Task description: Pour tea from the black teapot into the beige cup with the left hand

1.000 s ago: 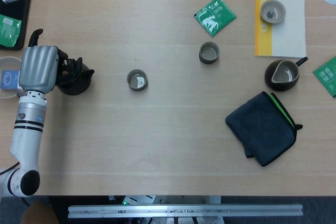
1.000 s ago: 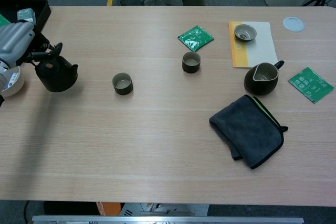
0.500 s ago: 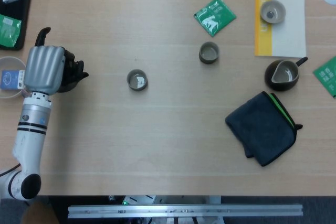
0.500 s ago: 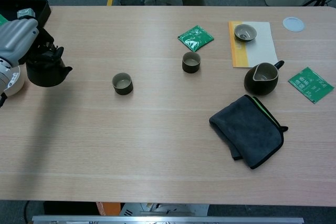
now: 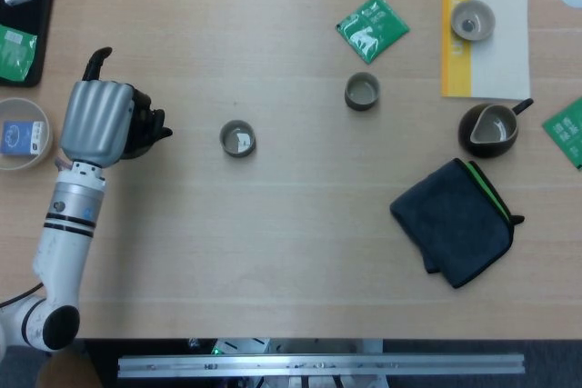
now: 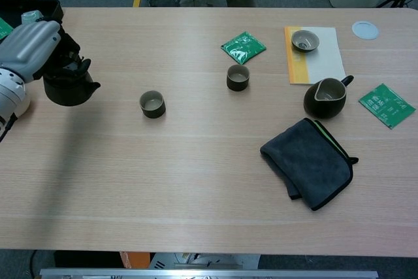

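My left hand (image 5: 95, 121) (image 6: 32, 45) grips the black teapot (image 5: 145, 130) (image 6: 68, 86) at the table's left side, and the pot seems lifted off the wood with its spout pointing right. A beige cup (image 5: 473, 20) (image 6: 305, 40) stands on a white and yellow mat (image 5: 500, 52) at the far right. Two dark cups with pale insides stand nearer: one (image 5: 237, 139) (image 6: 152, 104) a short way right of the spout, the other (image 5: 362, 92) (image 6: 238, 77) mid-table. The hand hides most of the pot in the head view. No right hand shows.
A dark pitcher (image 5: 489, 129) and a folded dark cloth (image 5: 455, 220) lie at the right. Green tea packets (image 5: 372, 27) (image 5: 568, 129) lie flat. A small bowl (image 5: 23, 134) and a black tray (image 5: 23, 15) sit left of the hand.
The left hand closed round the teapot, lifted it off the table, and has since carried it a little to the right, toward the nearest dark cup.
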